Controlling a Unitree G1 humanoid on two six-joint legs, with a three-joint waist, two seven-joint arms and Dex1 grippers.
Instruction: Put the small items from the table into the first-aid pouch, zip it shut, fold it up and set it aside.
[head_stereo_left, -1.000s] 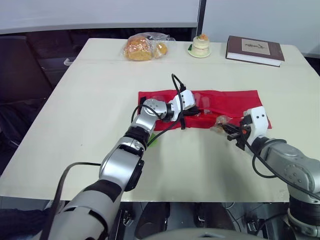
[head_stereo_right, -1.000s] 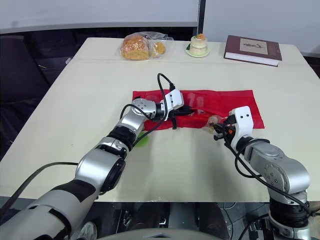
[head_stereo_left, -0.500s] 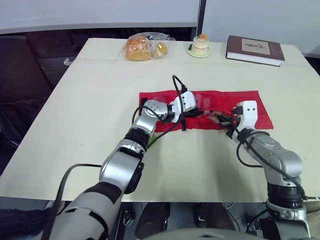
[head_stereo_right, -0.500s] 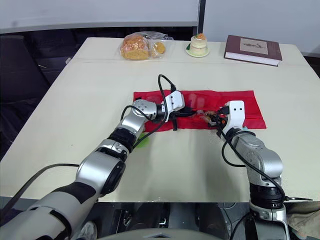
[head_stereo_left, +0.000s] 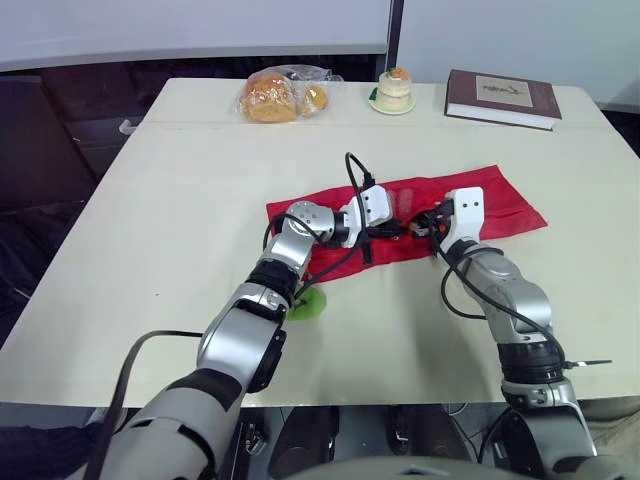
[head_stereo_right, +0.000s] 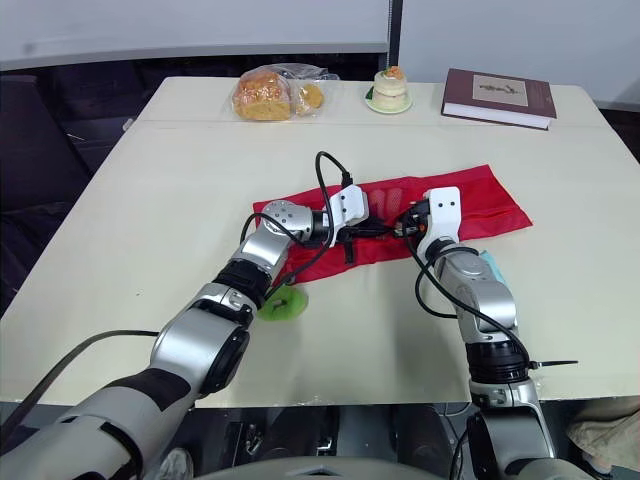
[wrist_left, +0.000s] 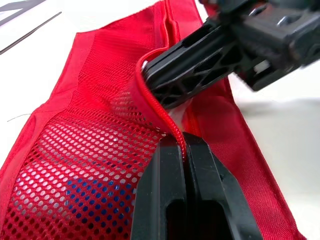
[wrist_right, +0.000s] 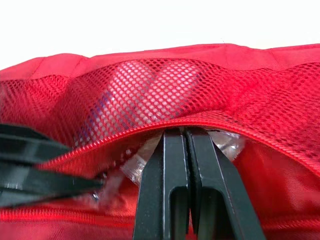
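The red mesh first-aid pouch (head_stereo_left: 495, 205) lies slanted across the middle of the table. My left gripper (head_stereo_left: 398, 229) is shut on the lower zipper edge of its pocket (wrist_left: 170, 127) and holds that edge lifted. My right gripper (head_stereo_left: 424, 223) faces it from the right, tips inside the opening, shut on a clear plastic packet (wrist_right: 226, 143). Blue-printed items show through the mesh (wrist_left: 85, 192). A green item (head_stereo_left: 308, 304) lies on the table beside my left forearm. A pale blue item (head_stereo_right: 490, 266) peeks out by my right forearm.
Along the table's far edge stand a bag of bread (head_stereo_left: 275, 95), a small cake on a plate (head_stereo_left: 392, 88) and a dark red book (head_stereo_left: 502, 97). Bare tabletop (head_stereo_left: 190, 190) spreads left of the pouch.
My right gripper carried the clear packet leftward from the pouch's right end into the opening. The pouch turned, its right end now farther back. The left gripper kept its hold.
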